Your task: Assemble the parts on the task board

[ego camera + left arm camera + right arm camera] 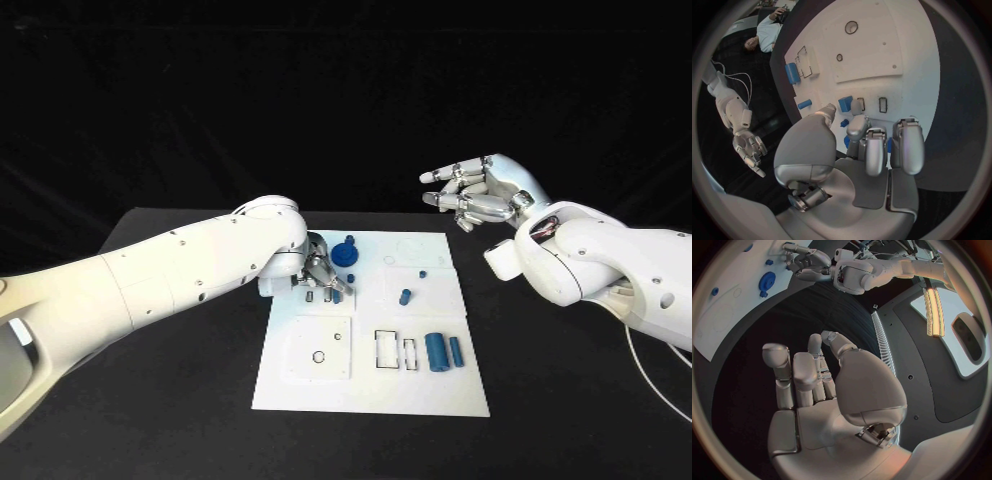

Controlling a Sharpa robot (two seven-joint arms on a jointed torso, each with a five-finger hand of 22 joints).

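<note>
- Left silver hand point(320, 272), frame centre, fingers down on the white plastic task board point(433, 390), seemingly about to grasp a small blue part point(845, 104); whether it already grips it, I cannot tell.
- Right silver hand point(476, 192), upper right, raised clear, empty, fingers loosely apart.

We see two glossy white arms with rounded shells dotted by small dark screws. The left hand point(315, 268) and right hand point(476, 193) are silver metal with segmented fingers and grey pads. A thin white cable point(652, 372) trails beneath the right arm point(613, 265).
</note>
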